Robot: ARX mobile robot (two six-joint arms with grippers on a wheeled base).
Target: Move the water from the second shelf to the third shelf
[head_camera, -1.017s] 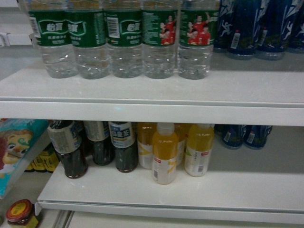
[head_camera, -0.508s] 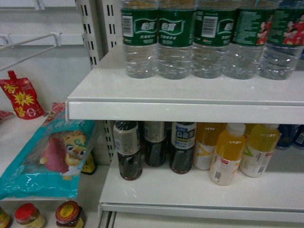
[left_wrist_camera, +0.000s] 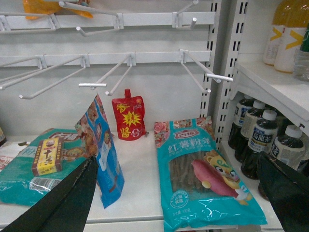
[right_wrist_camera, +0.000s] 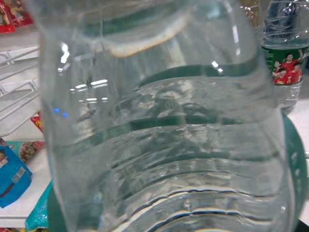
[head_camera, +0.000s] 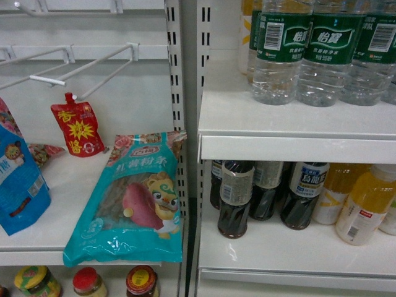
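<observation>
Right wrist view: water bottle [right_wrist_camera: 159, 145] fills the frame, right at the gripper.

Jaw contact is hidden, so a firm grip cannot be confirmed; the bottle is probably held. The left gripper [left_wrist_camera: 178, 193] hangs wide open and empty over the snack bags [left_wrist_camera: 205, 174]. Head view shows more water bottles [head_camera: 328, 52] on the shelf [head_camera: 297, 139] above the oolong tea bottles [head_camera: 235, 198]. Judged advice: keep the bottle upright, clear the shelf lip, and set it down level.

Teal snack bag [head_camera: 133, 198], red pouch [head_camera: 77, 130], oolong tea bottles [head_camera: 235, 198].
</observation>
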